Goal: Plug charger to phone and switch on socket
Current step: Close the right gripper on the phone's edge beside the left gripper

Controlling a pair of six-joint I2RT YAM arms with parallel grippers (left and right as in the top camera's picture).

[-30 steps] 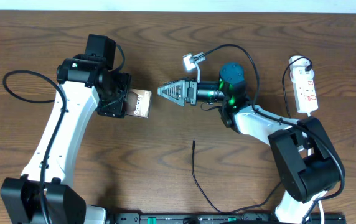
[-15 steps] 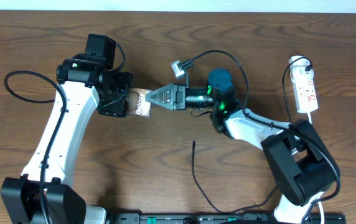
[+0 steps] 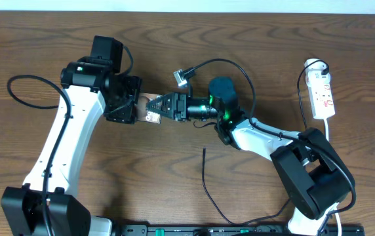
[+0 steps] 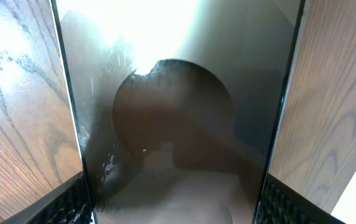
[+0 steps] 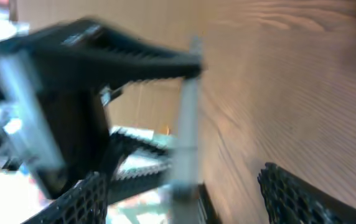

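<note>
The overhead view was sharp and evenly bright, with only faint soft shadows on the surface (image 3: pixel 141 190). In the left wrist view, white glare washed out the upper face of the phone (image 4: pixel 172 143) and smudges showed. The right wrist view was heavily blurred throughout.

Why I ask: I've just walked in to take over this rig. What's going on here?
The left end effector grips the phone. The right end effector is at the phone's free end, fingers apart on either side of it, not closed. The charger lies ungripped on the table, and the socket sits untouched at the far right.
</note>
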